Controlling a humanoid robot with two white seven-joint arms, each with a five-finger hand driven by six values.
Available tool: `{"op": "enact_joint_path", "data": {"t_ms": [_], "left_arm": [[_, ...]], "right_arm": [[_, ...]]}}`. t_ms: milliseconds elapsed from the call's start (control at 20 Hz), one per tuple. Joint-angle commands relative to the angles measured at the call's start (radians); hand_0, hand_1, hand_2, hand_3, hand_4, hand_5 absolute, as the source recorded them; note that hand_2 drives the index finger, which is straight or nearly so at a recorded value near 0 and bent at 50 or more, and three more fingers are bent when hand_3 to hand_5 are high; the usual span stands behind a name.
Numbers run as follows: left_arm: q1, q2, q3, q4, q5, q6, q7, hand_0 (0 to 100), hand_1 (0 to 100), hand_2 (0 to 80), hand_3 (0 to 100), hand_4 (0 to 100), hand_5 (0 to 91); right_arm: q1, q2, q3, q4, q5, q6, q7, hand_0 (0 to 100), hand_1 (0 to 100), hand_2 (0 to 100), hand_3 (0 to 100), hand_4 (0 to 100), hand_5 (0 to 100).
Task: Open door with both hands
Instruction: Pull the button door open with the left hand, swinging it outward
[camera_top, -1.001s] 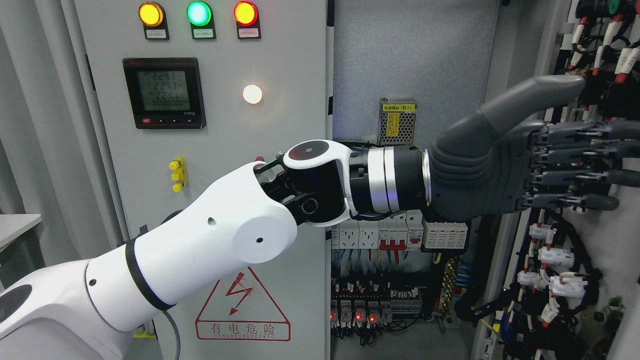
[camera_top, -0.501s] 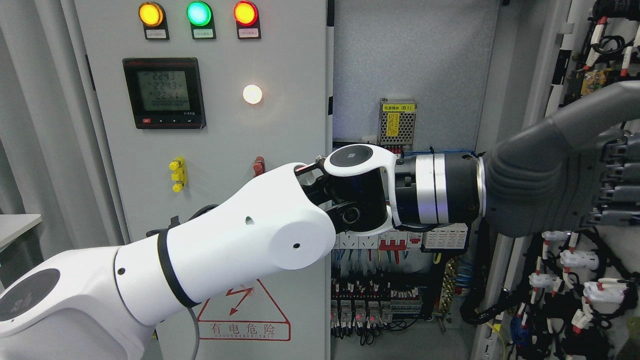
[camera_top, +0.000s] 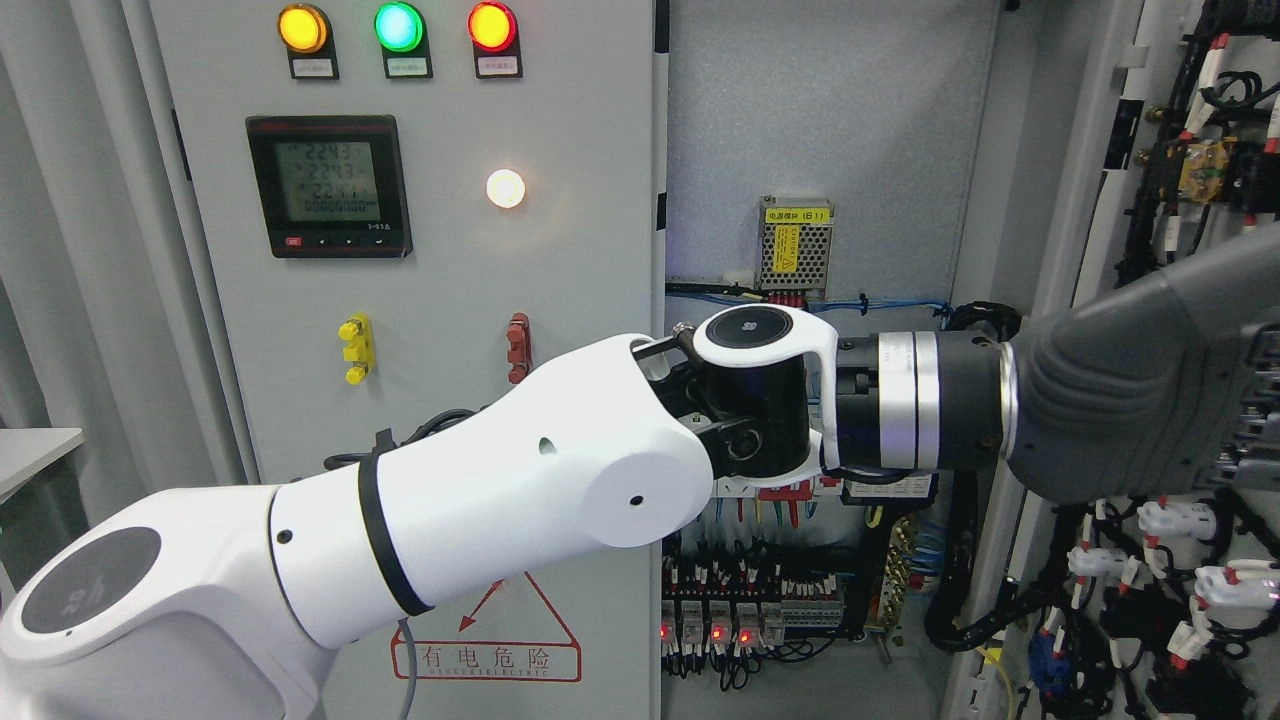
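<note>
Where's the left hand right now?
In the head view the left hand is at the far right, reaching across the open cabinet to the wired door; its fingers run off frame.

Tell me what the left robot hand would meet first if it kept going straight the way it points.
Probably the inner face of the open right door, with its wiring and white connectors. The left robot hand points rightward, its fingers running off frame, so contact and depth are unclear.

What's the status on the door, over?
Left hand pressed against right door, fingers off frame. Door swung wide open, cabinet interior exposed. Right hand unseen. Nothing blocking.
</note>
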Motion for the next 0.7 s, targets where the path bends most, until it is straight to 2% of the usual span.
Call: {"op": "enact_joint_path", "data": {"t_ms": [0,300,501,651], "left_arm": [[-0.003,-0.022,-0.032,0.05,0.003,0.003,0.001,30,0,2.8,3,4,0.0],[-0.003,-0.022,-0.024,0.047,-0.002,0.001,0.003,30,0,2.8,3,4,0.0],[0.002,0.046,-0.017,0.003,-0.002,-0.019,0.004,30,0,2.8,3,3,0.0],[0.005,0.057,-0.017,-0.019,-0.002,-0.031,0.023,30,0,2.8,3,3,0.0]], "right_arm": [[0.0,-0.002,0.0,0.0,-0.028,0.0,0.0,22,0,0,0,0,0],[0.0,-0.002,0.0,0.0,-0.028,0.0,0.0,22,0,0,0,0,0],[0.0,-0.002,0.0,0.0,-0.028,0.0,0.0,22,0,0,0,0,0],[0.0,-0.002,0.0,0.0,-0.028,0.0,0.0,22,0,0,0,0,0]]}}
